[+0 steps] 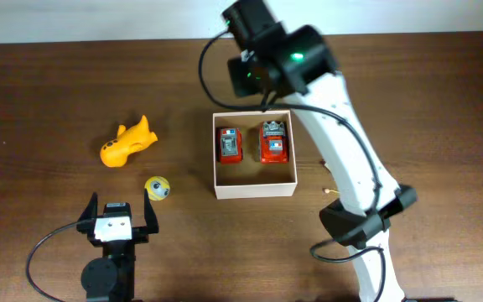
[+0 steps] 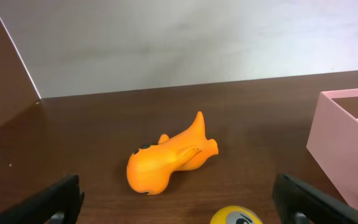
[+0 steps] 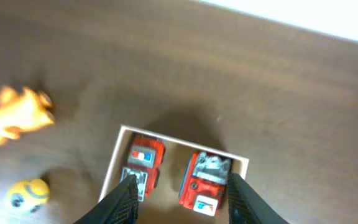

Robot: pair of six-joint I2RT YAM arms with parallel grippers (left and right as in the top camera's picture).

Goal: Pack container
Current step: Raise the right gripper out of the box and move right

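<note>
The right arm (image 1: 350,159) reaches from the near edge of the table (image 1: 40,84) out over the far side of the container (image 1: 254,190), with its wrist held high and its camera looking down at a slant. The right gripper (image 3: 181,180) hangs well above the box. Its two dark fingers (image 3: 120,202) are partly open and hold nothing.

The left arm sits low at the near edge. The left gripper (image 1: 121,208) points away from the base, toward the loose toys. Its jaws are wide apart and empty, with one finger showing at each lower corner of the left wrist view.

The container stands near the middle of the table, a square shallow box with thin white walls and an open top. Two toys lie inside it, side by side and lengthwise, apart from each other. One red toy truck (image 1: 229,144) is in the half nearer the loose toys, and a second red toy truck (image 1: 274,141) is in the other half.

Outside the box, an orange toy animal (image 1: 127,143) lies on the table well apart from the container. A yellow ball (image 1: 158,188) rests between it and the left gripper, near the container's near corner and just ahead of the left fingers.
</note>
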